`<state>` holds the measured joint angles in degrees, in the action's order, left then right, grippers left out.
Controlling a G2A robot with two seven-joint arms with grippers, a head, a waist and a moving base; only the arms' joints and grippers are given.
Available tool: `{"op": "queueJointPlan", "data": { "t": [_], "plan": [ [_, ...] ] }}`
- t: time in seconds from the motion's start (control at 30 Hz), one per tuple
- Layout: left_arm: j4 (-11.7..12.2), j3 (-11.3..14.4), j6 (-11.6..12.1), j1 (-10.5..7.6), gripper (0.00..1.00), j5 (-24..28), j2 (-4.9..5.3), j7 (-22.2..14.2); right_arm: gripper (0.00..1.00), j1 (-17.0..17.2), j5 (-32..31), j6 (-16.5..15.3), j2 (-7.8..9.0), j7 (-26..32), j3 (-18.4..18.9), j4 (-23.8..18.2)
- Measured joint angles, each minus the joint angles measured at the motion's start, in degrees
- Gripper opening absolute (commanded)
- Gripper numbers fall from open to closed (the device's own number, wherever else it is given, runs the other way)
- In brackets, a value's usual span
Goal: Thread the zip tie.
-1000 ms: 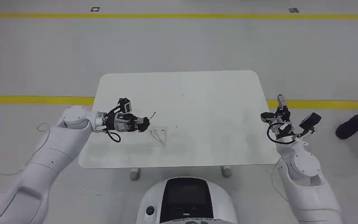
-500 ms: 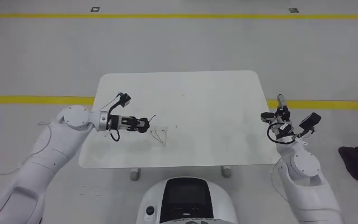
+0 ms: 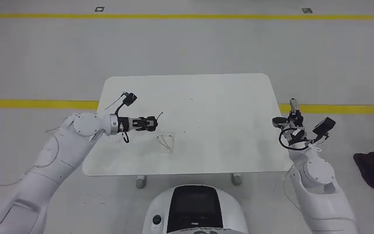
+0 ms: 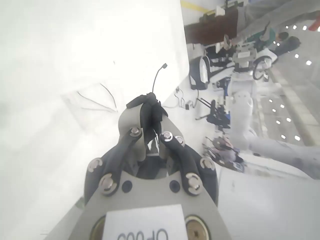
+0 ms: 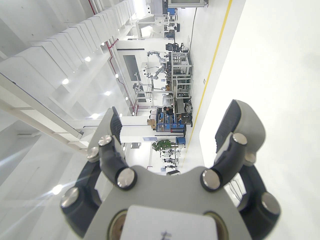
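Observation:
My left gripper [image 3: 154, 121] [image 4: 149, 101] hangs above the left part of the white table [image 3: 222, 105], shut on a thin black zip tie [image 4: 157, 78]. The tie sticks out past the fingertips, and its square head [image 4: 164, 65] is at the free end. In the top view the zip tie [image 3: 159, 117] shows as a short dark line off the gripper's tip. My right gripper [image 5: 175, 121] [image 3: 290, 120] is off the table's right edge, open, with nothing between its fingers [image 5: 228, 123].
Several loose zip ties [image 3: 166, 141] [image 4: 100, 101] lie on the table just in front of the left gripper, near the front edge. The middle and right of the tabletop are bare white surface.
My left arm has lowered and swung toward the table's middle, its wrist rotating, with the zip tie still held. The right arm has not moved.

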<state>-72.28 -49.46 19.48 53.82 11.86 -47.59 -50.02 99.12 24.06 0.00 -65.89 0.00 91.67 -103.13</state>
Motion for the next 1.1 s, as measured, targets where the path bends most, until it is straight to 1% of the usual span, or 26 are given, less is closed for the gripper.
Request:
{"op": "queueJointPlan", "data": {
  "t": [0.03, 0.1, 0.13, 0.17, 0.2, 0.23, 0.3, 0.33, 0.4, 0.43, 0.5, 0.53, 0.6, 0.63, 0.7, 0.97, 1.0, 1.03, 1.07, 1.1],
  "plan": [
    [-2.0, -1.3, 0.0, 1.27, 0.0, -2.3, 0.28, 3.0, 1.0, 0.0, 0.0, 0.0, 0.0, 0.0, 0.0, 0.0],
    [-4.9, -2.5, 0.0, 3.17, 0.0, -8.2, 0.82, 7.5, 1.0, 0.0, 0.0, 0.0, 0.0, 0.0, 0.0, 0.0],
    [-6.5, -2.9, 0.0, 4.52, 0.0, -13.1, 1.18, 11.2, 1.0, 0.0, 0.0, 0.0, 0.0, 0.0, 0.0, 0.0],
    [-7.6, -2.9, 0.0, 5.49, 0.0, -16.9, 1.49, 14.2, 1.0, 0.0, 0.0, 0.0, 0.0, 0.0, 0.0, 0.0],
    [-8.6, -2.7, 0.0, 6.43, 0.0, -20.8, 1.79, 17.3, 1.0, 0.0, 0.0, 0.0, 0.0, 0.0, 0.0, 0.0],
    [-9.5, -2.1, 0.0, 7.51, 0.0, -26.1, 2.25, 21.6, 1.0, 0.0, 0.0, 0.0, 0.0, 0.0, 0.0, 0.0],
    [-10.1, -0.6, 0.0, 8.76, 0.0, -33.3, 3.0, 28.2, 1.0, 0.0, 0.0, 0.0, 0.0, 0.0, 0.0, 0.0],
    [-10.3, 0.7, 0.0, 9.14, 0.0, -37.6, 3.53, 32.5, 1.0, 0.0, 0.0, 0.0, 0.0, 0.0, 0.0, 0.0],
    [-10.3, 3.0, 0.0, 9.26, 0.0, -43.6, 4.37, 39.2, 1.0, 0.0, 0.0, 0.0, 0.0, 0.0, 0.0, 0.0],
    [-10.1, 4.7, 0.0, 9.08, 0.0, -47.5, 4.98, 43.8, 1.0, 0.0, 0.0, 0.0, 0.0, 0.0, 0.0, 0.0],
    [-9.5, 7.5, 0.0, 8.55, 0.0, -52.4, 5.89, 50.6, 1.0, 0.0, 0.0, 0.0, 0.0, 0.0, 0.0, 0.0],
    [-8.9, 9.4, 0.0, 7.96, 0.0, -55.2, 6.51, 54.7, 1.0, 0.0, 0.0, 0.0, 0.0, 0.0, 0.0, 0.0],
    [-8.3, 12.3, 0.0, 6.96, 0.0, -58.0, 7.36, 60.1, 1.0, 0.0, 0.0, 0.0, 0.0, 0.0, 0.0, 0.0],
    [-7.8, 14.1, 0.0, 6.16, 0.0, -59.0, 7.86, 62.5, 1.0, 0.0, 0.0, 0.0, 0.0, 0.0, 0.0, 0.0],
    [-7.6, 15.0, 0.0, 5.76, 0.0, -59.4, 8.07, 63.6, 1.0, 0.0, 0.0, 0.0, 0.0, 0.0, 0.0, 0.0],
    [-7.5, 14.8, -0.2, 5.71, 0.0, -59.4, 8.05, 63.2, 1.0, 0.0, 0.0, 0.0, 0.0, 0.0, 0.0, 0.0],
    [-7.1, 14.8, -0.9, 5.45, 0.0, -60.2, 8.08, 62.5, 1.0, 0.0, 0.0, 0.0, 0.0, 0.0, 0.0, 0.0],
    [-7.1, 14.8, -2.6, 5.54, 0.0, -61.8, 8.06, 61.5, 1.0, 0.0, 0.0, 0.0, 0.0, 0.0, 0.0, 0.0],
    [-8.1, 14.7, -5.8, 6.13, 0.0, -65.0, 8.08, 60.9, 1.0, 0.0, 0.0, 0.0, 0.0, 0.0, 0.0, 0.0],
    [-8.7, 14.3, -8.2, 6.33, 0.0, -67.7, 8.24, 61.5, 1.0, 0.0, 0.0, 0.0, 0.0, 0.0, 0.0, 0.0]
  ]
}}
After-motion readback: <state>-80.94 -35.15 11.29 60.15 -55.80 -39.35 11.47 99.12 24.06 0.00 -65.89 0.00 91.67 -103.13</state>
